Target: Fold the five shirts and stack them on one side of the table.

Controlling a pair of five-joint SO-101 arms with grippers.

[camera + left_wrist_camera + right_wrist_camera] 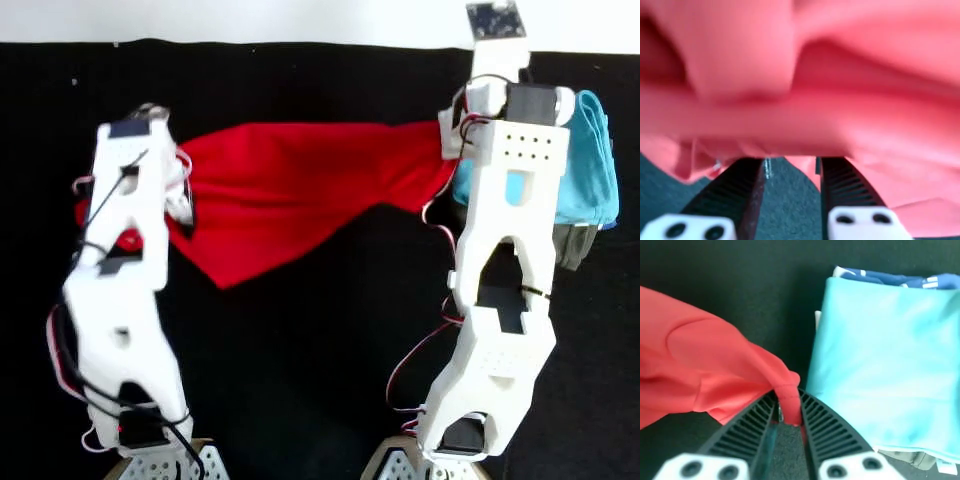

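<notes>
I am holding the soft, floppy red shirt (290, 190) by one end, the right jaws squeezing it tight.

The red shirt (290, 200) and turquoise shirt (880, 365) are seen plain, the table (320, 380) black. The dark blue shirt (890, 277) is marked with white.
</notes>
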